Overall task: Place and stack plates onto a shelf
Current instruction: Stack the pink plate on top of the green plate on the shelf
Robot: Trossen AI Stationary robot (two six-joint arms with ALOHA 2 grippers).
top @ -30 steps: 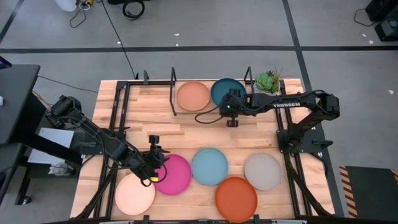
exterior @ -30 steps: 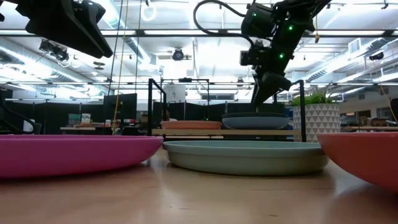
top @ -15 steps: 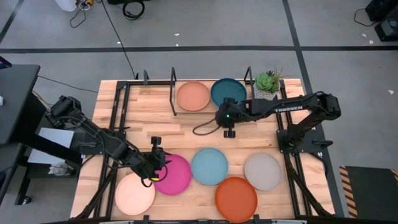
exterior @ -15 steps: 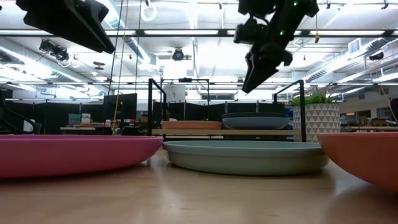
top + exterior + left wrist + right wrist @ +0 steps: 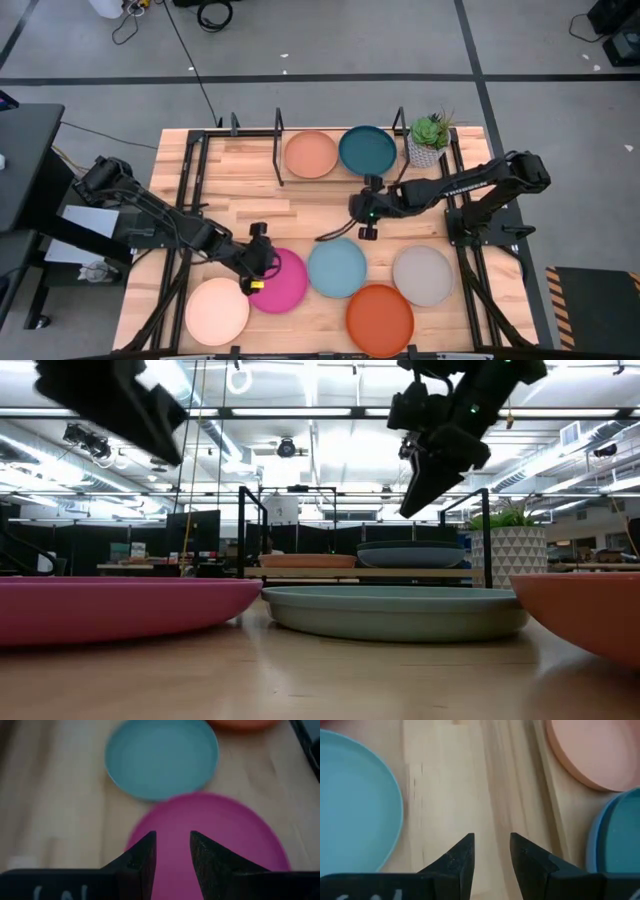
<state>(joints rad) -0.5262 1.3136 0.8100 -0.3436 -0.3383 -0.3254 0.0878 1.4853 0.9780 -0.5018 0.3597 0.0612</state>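
Hovering over the near edge of the magenta plate (image 5: 279, 281), the left end effector (image 5: 256, 272) has its fingers a little apart and holds nothing. The right end effector (image 5: 366, 212) hangs in the air between the shelf (image 5: 279, 170) and the light teal plate (image 5: 336, 267), fingers a little apart and empty too.

Three plates sit on the shelf: the tan-brown plate (image 5: 311, 154) and, beside it, the dark teal plate (image 5: 367, 150) stacked on a blue one. Past the light teal plate lie the grey plate (image 5: 422, 275) and the orange plate (image 5: 380, 319). The cream plate (image 5: 217, 311) is just beside the magenta one.

The plates are flat and smooth. If the fingers only pinch the thin rim, the magenta plate could slip out, or get pushed into the cream plate.
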